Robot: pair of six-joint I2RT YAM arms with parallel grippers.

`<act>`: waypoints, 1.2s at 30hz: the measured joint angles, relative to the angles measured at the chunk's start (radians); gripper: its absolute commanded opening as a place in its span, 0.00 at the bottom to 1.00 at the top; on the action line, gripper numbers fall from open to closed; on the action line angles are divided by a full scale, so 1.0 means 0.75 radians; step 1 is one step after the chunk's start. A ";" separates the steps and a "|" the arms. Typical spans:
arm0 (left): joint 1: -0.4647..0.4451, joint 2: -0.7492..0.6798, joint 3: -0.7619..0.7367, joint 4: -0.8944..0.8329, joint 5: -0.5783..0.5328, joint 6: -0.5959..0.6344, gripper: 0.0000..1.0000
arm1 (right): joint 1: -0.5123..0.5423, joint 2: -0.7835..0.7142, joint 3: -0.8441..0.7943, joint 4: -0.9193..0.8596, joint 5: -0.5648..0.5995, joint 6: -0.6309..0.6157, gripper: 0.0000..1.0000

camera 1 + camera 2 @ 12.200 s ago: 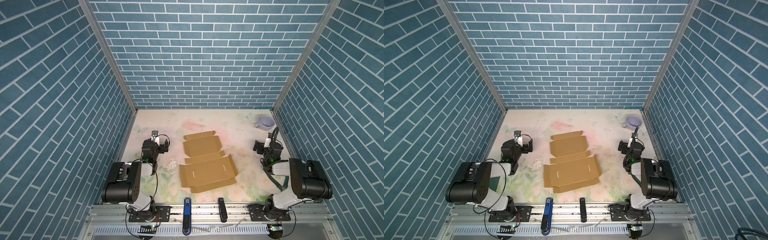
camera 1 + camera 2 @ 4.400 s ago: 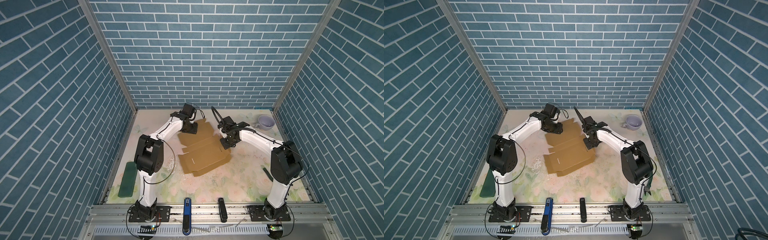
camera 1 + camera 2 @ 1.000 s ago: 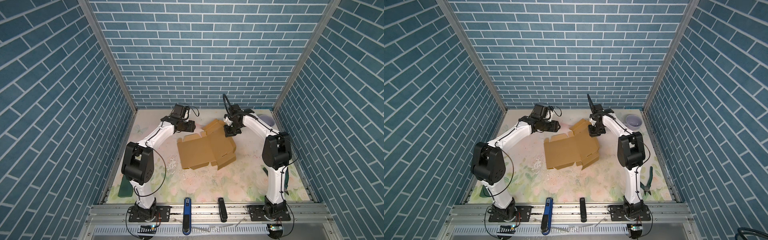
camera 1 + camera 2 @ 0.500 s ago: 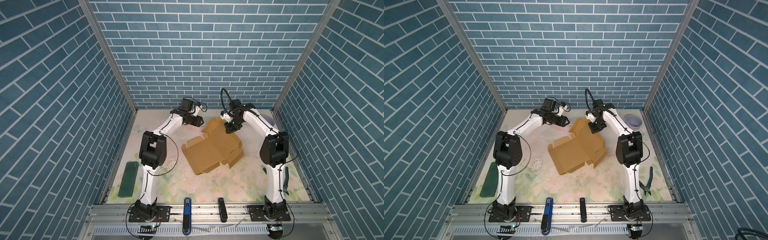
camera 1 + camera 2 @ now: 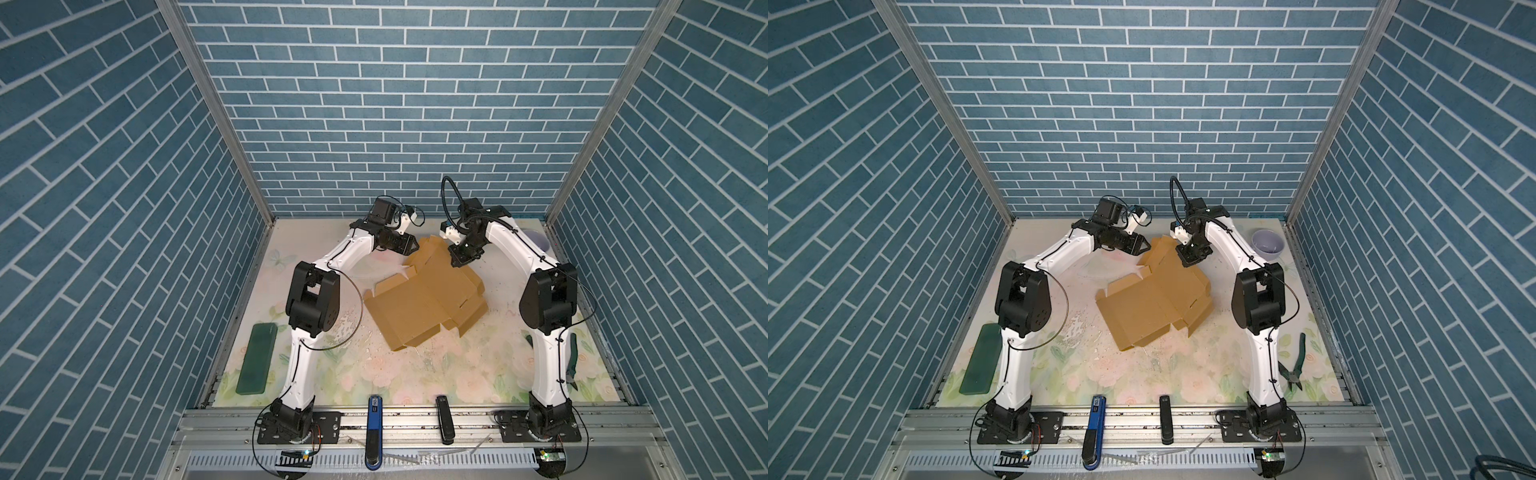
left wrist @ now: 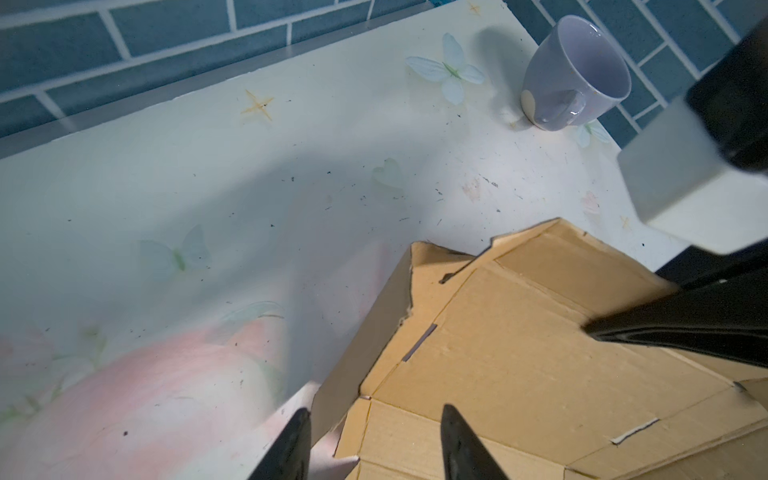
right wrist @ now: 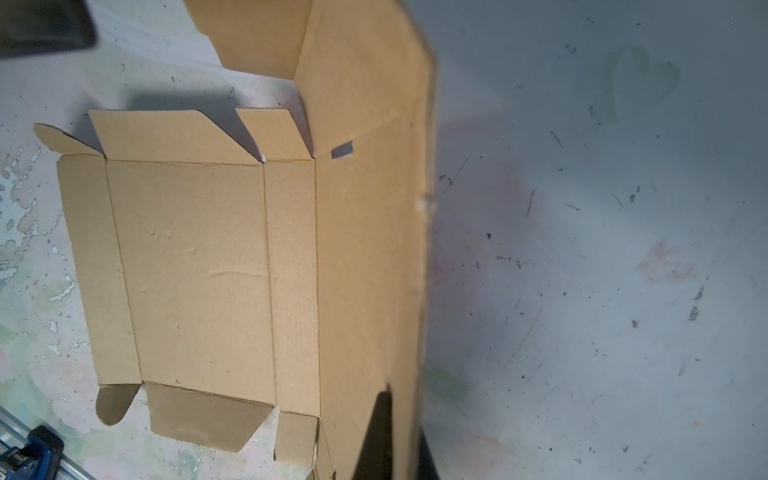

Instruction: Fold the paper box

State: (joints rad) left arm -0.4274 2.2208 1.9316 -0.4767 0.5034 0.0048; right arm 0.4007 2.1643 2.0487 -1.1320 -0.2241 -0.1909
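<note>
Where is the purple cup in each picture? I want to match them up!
Top view: purple cup peeks out behind the right arm, at the table's far right corner.
Top view: purple cup in plain sight, same far right corner.
Left wrist view: purple cup beside the brick wall, beyond the box.
Right wrist view: not in it.
Shared landmark: the paper box, in all four.

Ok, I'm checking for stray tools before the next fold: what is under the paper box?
The paper box lies on the floral table. Beside its far end, held up by the right gripper, only bare table shows. Anything beneath the flat panels is covered.
</note>
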 measured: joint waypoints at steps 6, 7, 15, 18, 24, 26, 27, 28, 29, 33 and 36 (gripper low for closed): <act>-0.016 0.086 0.047 0.006 0.004 -0.005 0.40 | 0.018 0.000 0.005 -0.005 -0.005 -0.015 0.00; -0.016 0.094 0.050 0.007 0.003 -0.008 0.39 | 0.021 0.000 0.005 -0.006 -0.007 -0.021 0.00; -0.015 0.124 0.062 0.037 -0.018 -0.024 0.23 | 0.033 0.000 0.015 -0.016 -0.011 -0.036 0.00; -0.015 0.124 0.062 0.053 -0.028 -0.023 0.16 | 0.034 0.000 0.027 -0.020 -0.012 -0.036 0.00; -0.018 0.119 0.009 0.123 -0.046 -0.025 0.10 | 0.036 0.000 0.031 -0.025 -0.011 -0.038 0.05; -0.021 0.110 -0.018 0.146 -0.056 -0.026 0.09 | 0.036 0.000 0.037 -0.030 -0.008 -0.040 0.15; -0.021 0.103 -0.034 0.156 -0.069 -0.028 0.09 | 0.039 0.001 0.049 -0.031 -0.001 -0.043 0.19; -0.021 0.093 -0.055 0.167 -0.081 -0.032 0.09 | 0.041 0.000 0.060 -0.032 0.003 -0.036 0.23; -0.019 0.079 -0.084 0.186 -0.096 -0.038 0.08 | 0.041 0.001 0.077 -0.035 0.010 -0.034 0.29; -0.001 0.000 -0.215 0.257 -0.145 -0.075 0.08 | 0.041 -0.002 0.130 -0.023 0.052 -0.014 0.46; 0.018 -0.075 -0.334 0.327 -0.190 -0.104 0.08 | 0.041 -0.015 0.134 -0.005 0.092 0.021 0.51</act>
State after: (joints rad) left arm -0.4141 2.1647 1.6810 -0.2314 0.3611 -0.0731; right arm 0.4316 2.1529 2.1490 -1.1355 -0.1551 -0.1749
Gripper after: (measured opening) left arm 0.078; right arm 0.490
